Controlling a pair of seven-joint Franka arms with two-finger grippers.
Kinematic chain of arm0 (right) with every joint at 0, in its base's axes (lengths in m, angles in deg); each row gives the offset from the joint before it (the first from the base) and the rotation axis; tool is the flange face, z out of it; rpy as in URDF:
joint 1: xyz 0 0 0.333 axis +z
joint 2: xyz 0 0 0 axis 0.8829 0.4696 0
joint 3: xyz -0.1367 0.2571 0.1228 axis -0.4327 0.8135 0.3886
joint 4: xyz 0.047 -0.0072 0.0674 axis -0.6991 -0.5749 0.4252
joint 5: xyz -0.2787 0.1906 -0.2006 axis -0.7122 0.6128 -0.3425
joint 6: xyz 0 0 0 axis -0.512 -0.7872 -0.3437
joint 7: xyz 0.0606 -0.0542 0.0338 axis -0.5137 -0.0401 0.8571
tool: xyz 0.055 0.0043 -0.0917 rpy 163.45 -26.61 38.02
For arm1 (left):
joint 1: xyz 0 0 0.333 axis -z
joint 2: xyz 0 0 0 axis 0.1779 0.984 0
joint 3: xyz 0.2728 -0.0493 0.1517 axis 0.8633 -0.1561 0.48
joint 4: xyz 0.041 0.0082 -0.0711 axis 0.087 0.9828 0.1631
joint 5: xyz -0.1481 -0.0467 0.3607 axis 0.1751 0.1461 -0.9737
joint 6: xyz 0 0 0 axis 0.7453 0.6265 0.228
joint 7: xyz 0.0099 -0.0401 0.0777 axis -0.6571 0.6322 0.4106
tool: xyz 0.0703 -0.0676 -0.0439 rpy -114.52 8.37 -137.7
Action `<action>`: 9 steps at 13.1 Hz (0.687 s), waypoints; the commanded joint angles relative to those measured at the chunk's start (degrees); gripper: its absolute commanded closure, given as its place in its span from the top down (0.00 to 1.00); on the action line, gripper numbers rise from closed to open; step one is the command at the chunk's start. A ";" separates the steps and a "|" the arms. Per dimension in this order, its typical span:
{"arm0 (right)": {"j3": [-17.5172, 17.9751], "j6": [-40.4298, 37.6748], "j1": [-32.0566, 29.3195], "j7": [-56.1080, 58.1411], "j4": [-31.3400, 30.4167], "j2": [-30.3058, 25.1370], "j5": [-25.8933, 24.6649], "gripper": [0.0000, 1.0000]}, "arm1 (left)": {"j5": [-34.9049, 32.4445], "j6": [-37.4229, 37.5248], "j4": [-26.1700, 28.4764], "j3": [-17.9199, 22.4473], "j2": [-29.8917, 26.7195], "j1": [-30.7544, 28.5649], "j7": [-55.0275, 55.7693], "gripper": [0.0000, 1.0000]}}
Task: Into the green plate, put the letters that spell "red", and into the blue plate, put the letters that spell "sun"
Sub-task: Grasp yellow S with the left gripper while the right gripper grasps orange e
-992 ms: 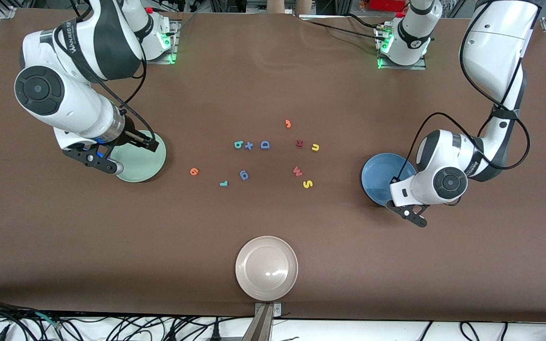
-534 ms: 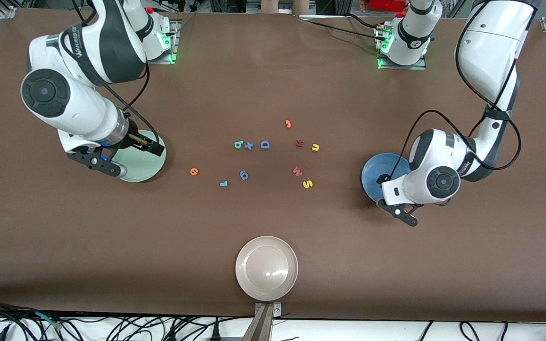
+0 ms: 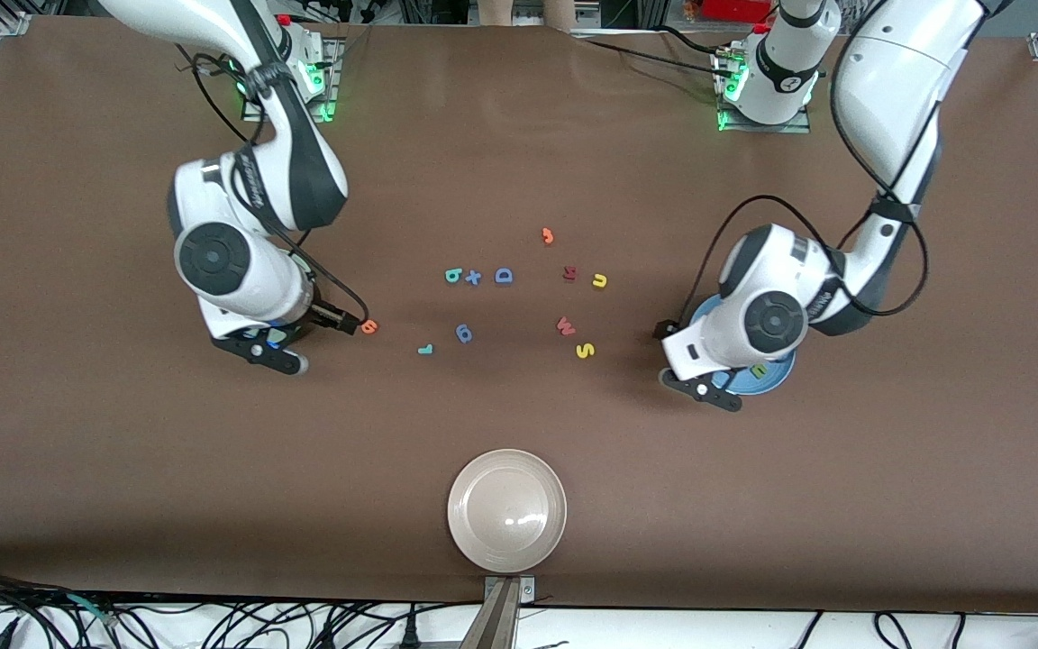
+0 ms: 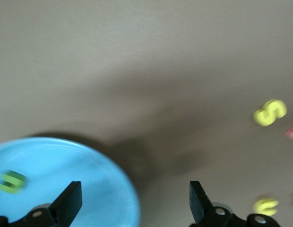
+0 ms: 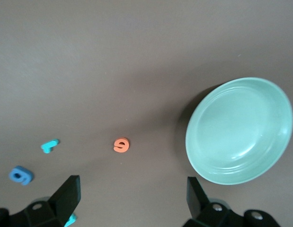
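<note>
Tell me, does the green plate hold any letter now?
No, in the right wrist view the green plate is bare, and the orange "e" lies on the table beside it.

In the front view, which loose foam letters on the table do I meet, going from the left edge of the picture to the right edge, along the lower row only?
orange "e" → teal "r" → blue "6"-like piece → red "W" → yellow "s"

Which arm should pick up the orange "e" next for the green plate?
Right. The right gripper hangs open over the table beside the orange "e", and the green plate is empty. The left gripper, also open, is over the blue plate's rim, toward the left arm's end.
</note>
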 commanded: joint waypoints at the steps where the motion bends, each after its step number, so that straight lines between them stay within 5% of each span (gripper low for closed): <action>1: 0.44 6.91 0.78 -0.01 -4.09 1.70 2.78 0.99 | 0.34 -3.27 -1.05 1.05 1.72 5.36 14.28 1.00; 5: 1.68 22.14 0.87 0.08 -13.68 3.54 4.03 0.99 | -1.14 -3.10 -8.85 3.94 6.98 12.65 25.73 1.00; 9: 3.25 27.33 0.87 -0.18 -14.22 7.06 5.43 0.99 | -1.42 -2.40 -16.59 8.08 12.61 17.42 30.68 1.00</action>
